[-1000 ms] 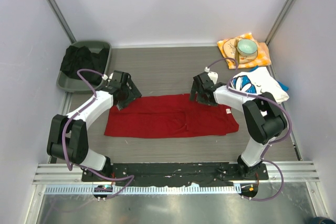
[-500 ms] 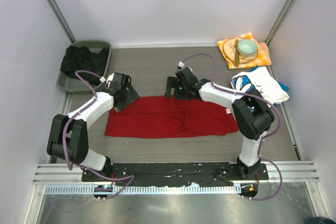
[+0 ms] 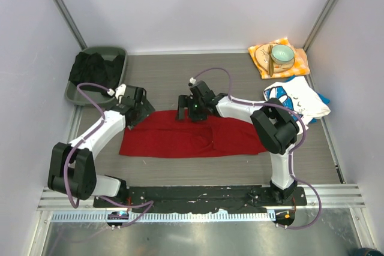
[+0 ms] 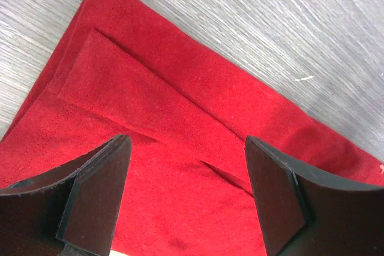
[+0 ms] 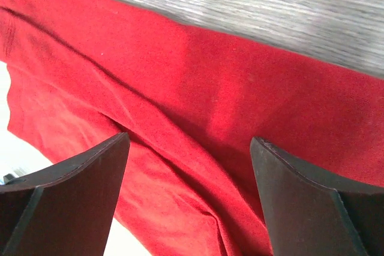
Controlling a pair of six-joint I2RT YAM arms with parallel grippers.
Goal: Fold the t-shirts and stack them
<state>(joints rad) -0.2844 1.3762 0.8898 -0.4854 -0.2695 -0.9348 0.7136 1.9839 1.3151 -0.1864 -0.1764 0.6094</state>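
Red t-shirt (image 3: 195,135) is the story, and both hands are over its far edge. The left hand (image 3: 138,111) has its fingers (image 4: 96,190) spread wide with nothing between them, only red cloth below. It hovers at the shirt's far-left corner, where a folded flap lies over the body. The right hand (image 3: 187,110) is parted and empty too, and its arm reaches well across to near the middle of that far edge. Whether either hand's tips touch the cloth, I cannot tell.

What matters is that the shirt lies as a long flat strip. Its long axis runs left to right across the counter (image 3: 174,76), with the far hem right under both hands. The left half of that hem is bracketed. The right end lies well apart from the right hand, out by that arm's own elbow. My guess is a pinch on the far edge and a fold across.

There is bare counter beyond the hem and a narrower strip on the near side. The printed t-shirt (image 3: 294,97) waits at the right, near the red one's end. The arm hides whether they touch. The bowl (image 3: 282,55) on its orange cloth (image 3: 300,64) sits far right and the bin (image 3: 99,58) far left, both out of the way.
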